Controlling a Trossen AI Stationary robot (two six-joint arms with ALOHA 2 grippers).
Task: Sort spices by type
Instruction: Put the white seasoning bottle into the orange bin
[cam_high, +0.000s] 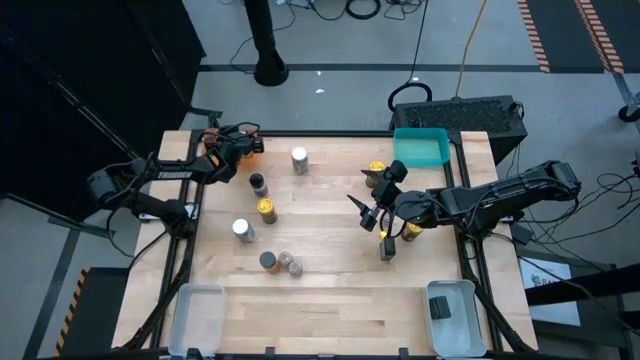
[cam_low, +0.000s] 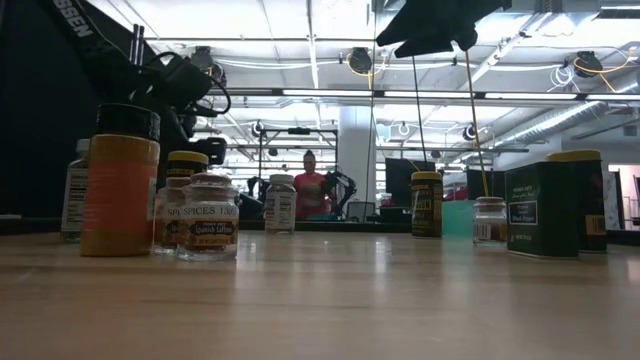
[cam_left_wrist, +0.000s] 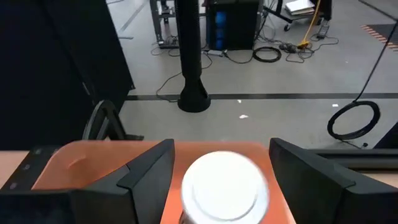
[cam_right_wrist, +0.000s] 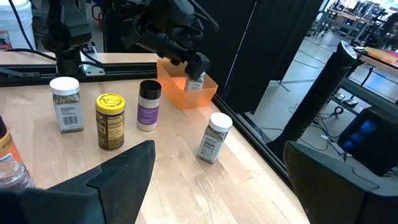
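My left gripper (cam_left_wrist: 222, 144) is open at the table's far left corner, over the orange tray (cam_left_wrist: 81, 165). A white-topped spice jar (cam_left_wrist: 224, 186) sits between its fingers with a thin gap on each side. In the right wrist view this jar (cam_right_wrist: 194, 81) stands in the orange tray (cam_right_wrist: 177, 93), just under the left gripper (cam_right_wrist: 196, 65). My right gripper (cam_high: 360, 212) hangs open above mid-table with nothing between its fingers. Several more spice jars stand on the table: a white-topped one (cam_high: 299, 160), a dark one (cam_high: 257, 184) and a yellow one (cam_high: 266, 209).
A teal tray (cam_high: 420, 148) sits at the far right, with several jars in front of it, one of them yellow (cam_high: 377, 170). Two clear trays (cam_high: 197, 315) (cam_high: 452, 315) lie at the near corners. Bare wood lies between these two.
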